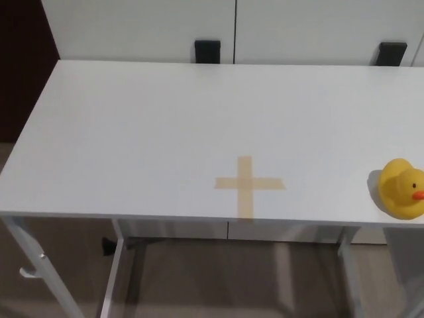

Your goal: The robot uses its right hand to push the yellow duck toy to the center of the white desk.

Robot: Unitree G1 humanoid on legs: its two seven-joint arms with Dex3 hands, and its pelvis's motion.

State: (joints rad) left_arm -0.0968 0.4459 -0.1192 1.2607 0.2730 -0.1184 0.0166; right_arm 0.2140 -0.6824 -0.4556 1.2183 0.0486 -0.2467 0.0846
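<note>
The left stretch of the white desk [119, 126] is bare, a tan tape cross [248, 184] marks the spot near its front edge, and the yellow duck toy [401, 188] sits well to the right of it, close to the front right corner with its beak pointing right. Neither hand shows, so I cannot tell whether their fingers are open or closed. The likely trouble is a glancing push that spins or topples the round duck off the near edge; nothing stands between it and the cross.
</note>
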